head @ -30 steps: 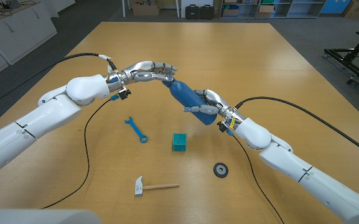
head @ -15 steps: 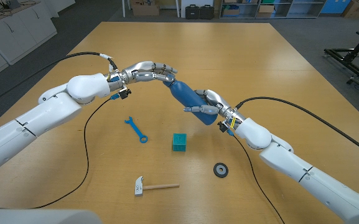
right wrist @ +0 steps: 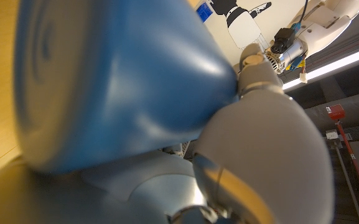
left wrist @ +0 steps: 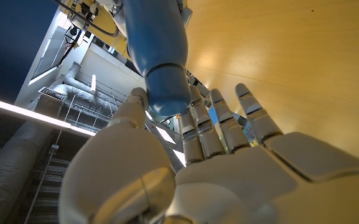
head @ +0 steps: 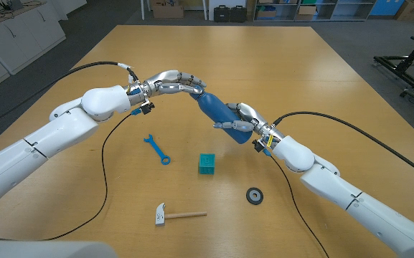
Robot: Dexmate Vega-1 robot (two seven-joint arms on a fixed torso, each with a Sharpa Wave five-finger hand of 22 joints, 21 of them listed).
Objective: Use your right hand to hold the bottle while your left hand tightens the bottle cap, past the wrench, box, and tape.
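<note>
A blue bottle [head: 216,113] hangs tilted above the table's middle, its cap end pointing toward the robot's left. My right hand [head: 241,120] grips the bottle's lower body from the side. My left hand [head: 172,82] reaches in from the other side, and its fingertips rest near the bottle cap [head: 200,94]. In the left wrist view the thumb and fingers [left wrist: 199,127] are extended near the cap [left wrist: 167,93] below the bottle's body [left wrist: 156,37]. In the right wrist view the bottle [right wrist: 111,81] sits close against my right hand [right wrist: 260,149].
On the table nearer the robot lie a blue wrench [head: 156,149], a small teal box [head: 207,163], a dark tape roll [head: 254,195] and a hammer [head: 179,213]. Black cables trail from both arms. Cabinets and crates stand beyond the far edge.
My left arm and hand have shifted slightly to the right, and the bottle with my right hand has edged the same way. My right hand's grip is unchanged.
</note>
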